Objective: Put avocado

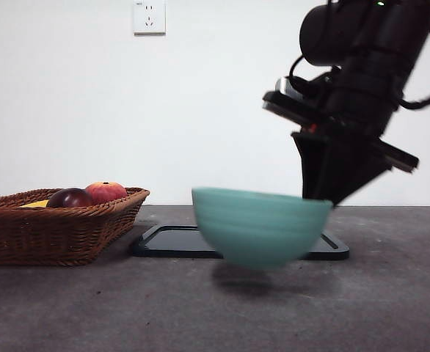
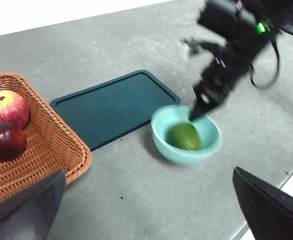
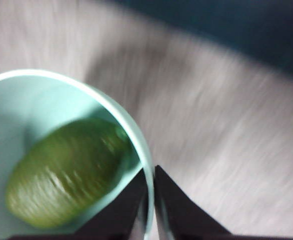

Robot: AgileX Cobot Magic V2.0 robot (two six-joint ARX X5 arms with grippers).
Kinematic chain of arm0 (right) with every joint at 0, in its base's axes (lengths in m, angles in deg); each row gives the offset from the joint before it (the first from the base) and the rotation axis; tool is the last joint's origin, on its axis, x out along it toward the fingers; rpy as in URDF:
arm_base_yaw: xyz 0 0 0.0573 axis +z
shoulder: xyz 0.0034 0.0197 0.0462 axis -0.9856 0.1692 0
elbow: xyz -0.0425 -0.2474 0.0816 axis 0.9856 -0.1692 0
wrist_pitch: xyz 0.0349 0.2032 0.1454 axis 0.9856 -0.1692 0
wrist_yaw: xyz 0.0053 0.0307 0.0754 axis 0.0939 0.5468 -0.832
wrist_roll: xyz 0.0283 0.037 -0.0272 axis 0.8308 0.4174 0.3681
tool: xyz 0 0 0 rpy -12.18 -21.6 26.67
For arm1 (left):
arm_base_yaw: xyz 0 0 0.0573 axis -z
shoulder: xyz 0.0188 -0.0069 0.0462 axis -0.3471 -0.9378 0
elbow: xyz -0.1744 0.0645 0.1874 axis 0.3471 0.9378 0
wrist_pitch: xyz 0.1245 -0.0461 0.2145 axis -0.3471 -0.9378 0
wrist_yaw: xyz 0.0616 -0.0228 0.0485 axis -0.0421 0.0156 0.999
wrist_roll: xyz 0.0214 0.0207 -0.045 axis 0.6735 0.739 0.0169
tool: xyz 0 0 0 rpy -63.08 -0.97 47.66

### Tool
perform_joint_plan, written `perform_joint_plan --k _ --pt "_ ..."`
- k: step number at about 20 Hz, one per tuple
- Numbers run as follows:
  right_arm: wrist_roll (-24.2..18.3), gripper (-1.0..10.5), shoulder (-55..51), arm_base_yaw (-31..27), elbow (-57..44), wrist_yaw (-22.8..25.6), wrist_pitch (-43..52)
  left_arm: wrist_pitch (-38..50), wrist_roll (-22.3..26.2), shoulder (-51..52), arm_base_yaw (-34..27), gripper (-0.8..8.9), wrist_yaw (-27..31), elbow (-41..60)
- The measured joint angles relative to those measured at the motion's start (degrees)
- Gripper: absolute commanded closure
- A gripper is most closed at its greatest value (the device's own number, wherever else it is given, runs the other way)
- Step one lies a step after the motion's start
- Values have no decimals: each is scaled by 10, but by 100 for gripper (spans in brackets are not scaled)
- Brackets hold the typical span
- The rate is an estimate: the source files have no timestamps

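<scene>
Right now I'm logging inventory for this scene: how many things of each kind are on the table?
Fruit: 4, the avocado, a red-orange fruit, a dark maroon fruit, a yellow fruit
Bowl: 1, mint-green, held by the right gripper
Basket: 1, wicker
Tray: 1, dark
Total: 7

The front camera sits low, about level with the desk (image 1: 391,293), looking across it toward the wall, with the bowl (image 1: 259,227) near and large. The left wrist camera looks down from high and takes in the same bowl (image 2: 186,136), tray (image 2: 114,106) and basket (image 2: 46,150). The right wrist camera is pressed close to the bowl's rim (image 3: 136,135), blurred.
</scene>
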Motion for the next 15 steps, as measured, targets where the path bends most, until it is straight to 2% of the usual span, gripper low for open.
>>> perform_joint_plan --k 4,11,14,15 --pt "-3 939 99 -28 131 18 -62 0 0 0 0 252 0 0" --pt "12 939 272 -50 363 33 -76 0 0 0 0 251 0 0" --pt "36 939 309 -58 389 52 -76 0 0 0 0 252 0 0" --pt "39 939 309 -58 391 72 -76 0 0 0 0 252 0 0"
